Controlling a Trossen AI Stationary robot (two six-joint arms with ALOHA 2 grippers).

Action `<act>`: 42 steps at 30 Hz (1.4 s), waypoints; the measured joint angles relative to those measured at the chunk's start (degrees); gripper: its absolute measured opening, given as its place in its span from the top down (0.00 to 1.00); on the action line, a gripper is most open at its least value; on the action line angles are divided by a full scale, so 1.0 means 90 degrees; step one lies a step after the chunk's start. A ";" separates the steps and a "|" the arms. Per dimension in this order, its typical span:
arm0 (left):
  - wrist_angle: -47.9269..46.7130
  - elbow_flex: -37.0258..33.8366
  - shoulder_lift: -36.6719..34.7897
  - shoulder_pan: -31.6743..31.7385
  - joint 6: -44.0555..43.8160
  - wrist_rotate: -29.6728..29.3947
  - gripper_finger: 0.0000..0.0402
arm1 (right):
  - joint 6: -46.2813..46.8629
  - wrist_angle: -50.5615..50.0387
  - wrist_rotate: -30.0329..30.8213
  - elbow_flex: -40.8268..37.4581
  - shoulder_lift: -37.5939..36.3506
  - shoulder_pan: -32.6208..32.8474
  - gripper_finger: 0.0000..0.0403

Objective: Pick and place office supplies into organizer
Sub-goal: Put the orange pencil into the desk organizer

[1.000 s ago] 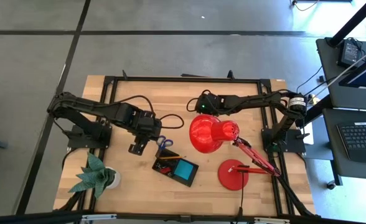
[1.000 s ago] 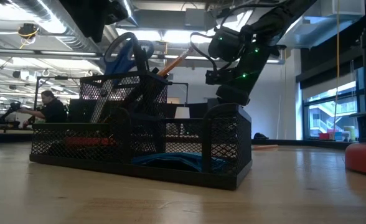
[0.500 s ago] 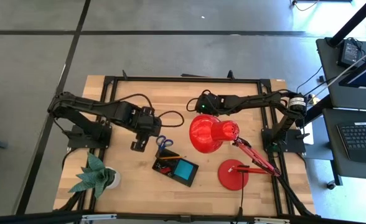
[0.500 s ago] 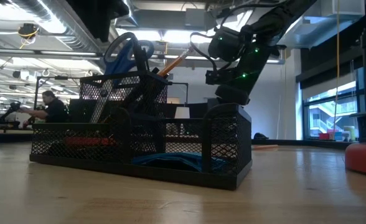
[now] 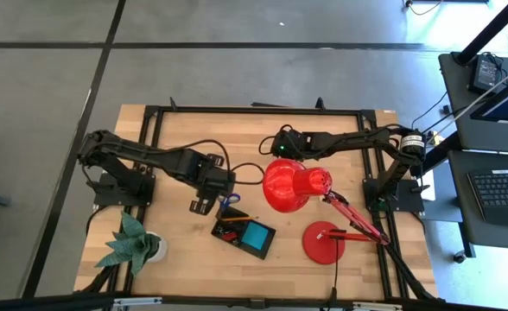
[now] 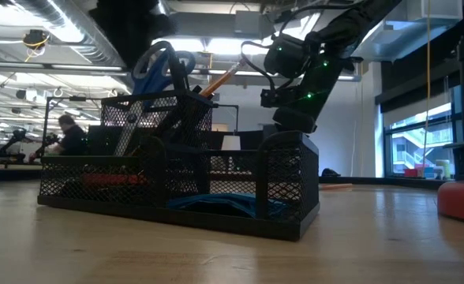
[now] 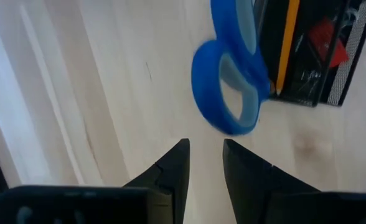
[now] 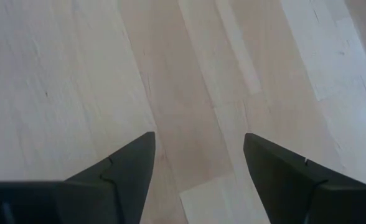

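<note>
The black mesh organizer (image 5: 237,233) stands near the table's front. It holds a blue sticky-note pad (image 5: 257,235), a pencil (image 5: 234,218) and a red piece (image 7: 329,43). Blue-handled scissors (image 7: 229,93) stand in its tall compartment, handles up (image 6: 159,63), leaning out over the wood. My left gripper (image 7: 206,155) hangs above the table just left of the scissors' handles (image 5: 228,200). It points steeply down, its fingers a narrow gap apart with nothing between them. My right gripper (image 5: 269,147) waits open over bare wood (image 8: 198,155) at the far middle.
A red desk lamp has its shade (image 5: 287,186) right of the scissors and its round base (image 5: 323,242) near the front right. A green paper plant (image 5: 133,242) stands at the front left. Bare wood lies left of the organizer.
My left gripper has moved toward the table's right edge, closer to the scissors' handles, and has sunk a little. Its finger gap looks unchanged. The scissors and the organizer have stayed in place.
</note>
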 joint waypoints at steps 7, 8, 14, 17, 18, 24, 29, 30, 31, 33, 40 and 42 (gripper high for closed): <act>0.0378 0.0000 -0.0014 -0.0001 0.0295 0.0042 0.78 | 0.0005 -0.0020 0.0000 0.0000 0.0000 0.0000 0.38; 0.0409 0.0000 -0.0004 -0.0001 0.0346 0.0073 0.78 | 0.0007 -0.0024 0.0000 0.0000 0.0000 0.0000 0.38; 0.0468 0.0000 0.0003 -0.0006 0.0435 0.0211 0.77 | 0.0011 -0.0041 0.0000 0.0000 0.0000 0.0000 0.38; 0.0466 0.0000 0.0003 -0.0006 0.0451 0.0210 0.77 | 0.0022 -0.0041 0.0000 0.0000 0.0000 0.0000 0.38; 0.0460 0.0000 0.0003 -0.0006 0.0464 0.0198 0.77 | 0.0022 -0.0045 0.0000 0.0000 0.0000 0.0000 0.38; 0.0165 0.0000 -0.0264 0.0041 0.0518 -0.0274 0.77 | -0.0002 -0.0131 0.0002 0.0002 0.0000 0.0000 0.38; 0.0320 0.0000 -0.0798 0.0385 0.0445 -0.0083 0.77 | -0.0191 -0.0726 -0.0069 0.0002 0.0000 -0.0001 0.38; 0.0406 0.0000 -0.0917 0.0481 0.0447 -0.0011 0.77 | -0.0192 -0.0799 -0.0209 0.0002 0.0000 0.0000 0.38; 0.0489 0.0000 -0.1036 0.0571 0.0457 0.0076 0.77 | -0.0204 -0.0823 -0.0371 0.0002 0.0000 -0.0002 0.38; 0.0747 0.0000 -0.1224 0.0765 0.0563 0.0240 0.77 | -0.0319 -0.0829 -0.0545 0.0002 0.0000 -0.0002 0.38; 0.1499 -0.0075 -0.1550 0.1362 0.1272 0.1037 0.77 | -0.0843 -0.1078 -0.0544 0.0002 -0.0183 0.0000 0.38; 0.1947 -0.0450 -0.1692 0.1575 0.1502 0.1293 0.77 | -0.0859 -0.1322 -0.0500 0.0002 -0.0312 0.0000 0.38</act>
